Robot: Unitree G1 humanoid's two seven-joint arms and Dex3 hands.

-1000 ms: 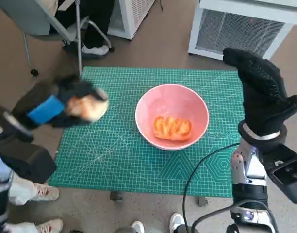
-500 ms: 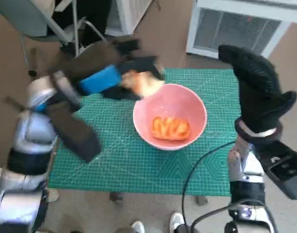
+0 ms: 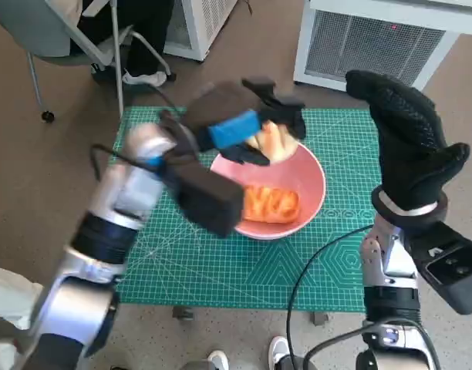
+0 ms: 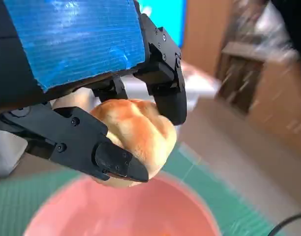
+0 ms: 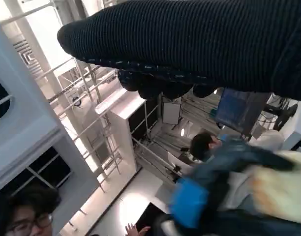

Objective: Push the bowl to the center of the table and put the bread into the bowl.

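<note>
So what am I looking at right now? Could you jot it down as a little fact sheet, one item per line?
Surface: green cutting mat on a small table
Bowl: pink bowl, near the middle of the mat
Already in the bowl: one orange-glazed bread
Left robot hand: holds a pale bread roll over the bowl's far rim
Right robot hand: raised beside the bowl, holding nothing, fingers extended
Roll's status: not yet released
</note>
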